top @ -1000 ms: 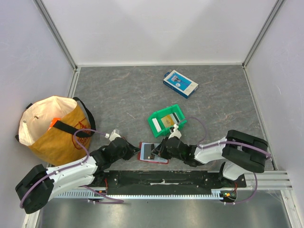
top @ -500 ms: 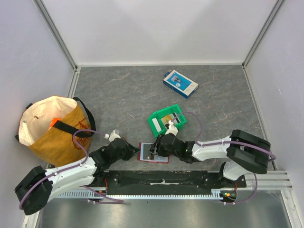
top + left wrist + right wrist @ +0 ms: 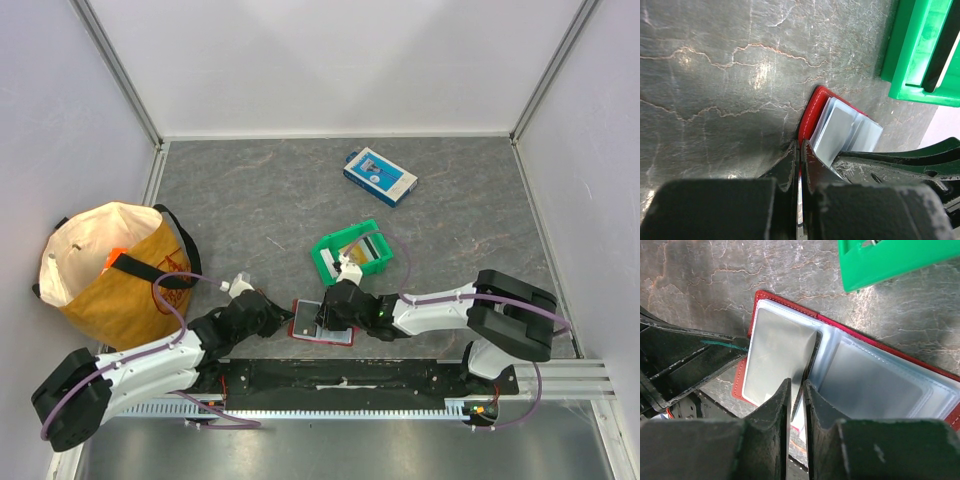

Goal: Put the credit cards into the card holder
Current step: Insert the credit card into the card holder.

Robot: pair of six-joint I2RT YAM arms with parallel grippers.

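Observation:
The red card holder (image 3: 340,335) lies open on the table in front of the arm bases, its clear sleeves facing up. My left gripper (image 3: 286,321) is shut on the holder's left red edge (image 3: 812,107). My right gripper (image 3: 796,385) stands over the holder (image 3: 785,302), its jaws pinched on the edge of a grey card partly in the left sleeve. Credit cards, one tan-yellow (image 3: 350,256) and one black (image 3: 372,246), lie in the green bin (image 3: 322,262).
The green bin (image 3: 890,260) sits just behind the holder, close to my right wrist. A blue-and-white box (image 3: 380,176) lies further back. A tan and white bag (image 3: 110,270) stands at the left, beside my left arm.
My right gripper has turned, its fingertips staying near the holder's middle, and the holder's pale page is now under it. The left gripper has stayed on the holder's edge.

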